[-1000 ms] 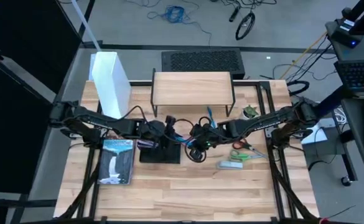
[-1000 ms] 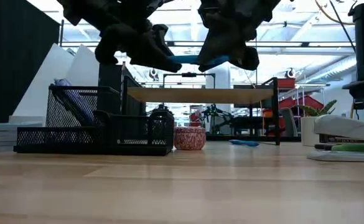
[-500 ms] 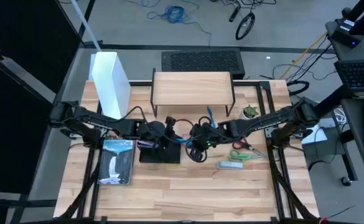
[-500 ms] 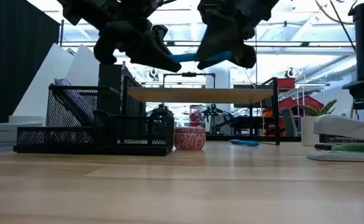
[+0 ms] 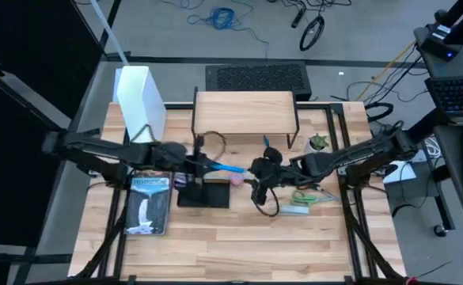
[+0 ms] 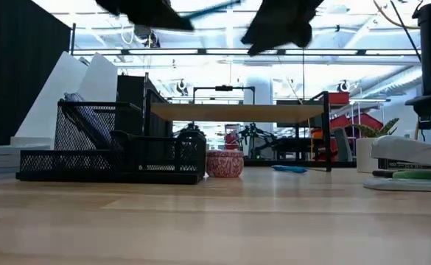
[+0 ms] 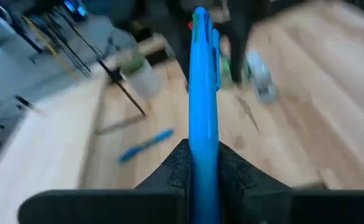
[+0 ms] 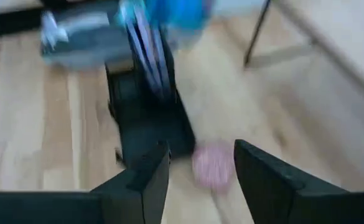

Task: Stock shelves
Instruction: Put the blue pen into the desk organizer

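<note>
While the left claw [image 5: 209, 165] pinched a blue pen [image 5: 228, 168] pointing right, the shelves [image 5: 245, 111] lay just beyond it; the right claw [image 8: 194, 165] hung spread, empty

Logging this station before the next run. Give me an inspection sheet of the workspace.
Surface: light-wood table, bare toward the front.
Job's things: shelves at the back, top bare; blue pen in the left tool.
Clutter: white file box, black organizer tray, book, pink pot, scissors, second blue pen.
Grippers: left tool shut on the pen; right tool open, empty.
Cables: blue coil on the floor.
Surroundings: laptop at right.
</note>
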Tool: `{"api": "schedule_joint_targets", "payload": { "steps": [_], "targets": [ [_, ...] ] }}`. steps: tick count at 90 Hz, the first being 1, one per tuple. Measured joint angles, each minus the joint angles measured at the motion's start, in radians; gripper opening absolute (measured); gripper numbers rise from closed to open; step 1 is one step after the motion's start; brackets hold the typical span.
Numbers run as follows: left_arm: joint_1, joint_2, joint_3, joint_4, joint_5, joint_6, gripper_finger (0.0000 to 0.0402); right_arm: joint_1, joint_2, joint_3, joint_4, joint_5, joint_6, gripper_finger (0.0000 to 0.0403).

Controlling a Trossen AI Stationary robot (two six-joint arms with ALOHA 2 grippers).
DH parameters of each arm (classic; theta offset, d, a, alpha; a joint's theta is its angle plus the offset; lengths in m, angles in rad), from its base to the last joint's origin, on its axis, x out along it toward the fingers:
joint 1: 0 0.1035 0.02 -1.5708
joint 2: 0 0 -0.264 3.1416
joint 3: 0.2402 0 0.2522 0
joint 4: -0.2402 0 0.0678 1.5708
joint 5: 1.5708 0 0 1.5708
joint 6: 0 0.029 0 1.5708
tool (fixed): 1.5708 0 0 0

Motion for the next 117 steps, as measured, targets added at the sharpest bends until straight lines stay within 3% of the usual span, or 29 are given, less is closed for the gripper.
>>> {"api": "schedule_joint_targets", "payload": {
  "steps": [8, 24, 32, 39, 48, 82, 91, 107, 117],
  "targets": [
    [0.000, -0.062, 0.000, -0.002, 0.015, -0.019, 0.0020, 0.010, 0.001, -0.065, 0.230, 0.027, -0.114, 0.0158],
    [0.000, -0.153, 0.000, 0.005, 0.060, -0.079, 0.0020, -0.018, 0.012, -0.219, 0.893, 0.018, -0.336, 0.0158],
    [0.000, -0.174, 0.000, 0.027, 0.093, -0.107, 0.0020, -0.042, 0.041, -0.246, 1.178, -0.024, -0.439, 0.0158],
    [0.000, -0.175, 0.000, 0.049, 0.105, -0.108, 0.0020, -0.063, 0.069, -0.233, 1.311, -0.105, -0.483, 0.0158],
    [0.000, -0.175, 0.000, 0.056, 0.101, -0.108, 0.0020, -0.083, 0.099, -0.180, 1.323, -0.181, -0.493, 0.0158],
    [0.000, -0.174, 0.000, 0.052, 0.052, -0.076, 0.0020, -0.083, 0.154, -0.047, 1.189, -0.190, -0.531, 0.0152],
    [0.000, -0.174, 0.000, 0.053, 0.052, -0.072, 0.0020, -0.083, 0.154, -0.047, 1.198, -0.190, -0.526, 0.0123],
    [0.000, -0.175, 0.000, 0.053, 0.051, -0.072, 0.0020, -0.084, 0.154, -0.047, 1.198, -0.178, -0.537, 0.0031],
    [0.000, -0.175, 0.000, 0.044, 0.051, -0.075, 0.0042, -0.085, 0.154, -0.047, 1.194, -0.172, -0.538, 0.0030]
  ]
}}
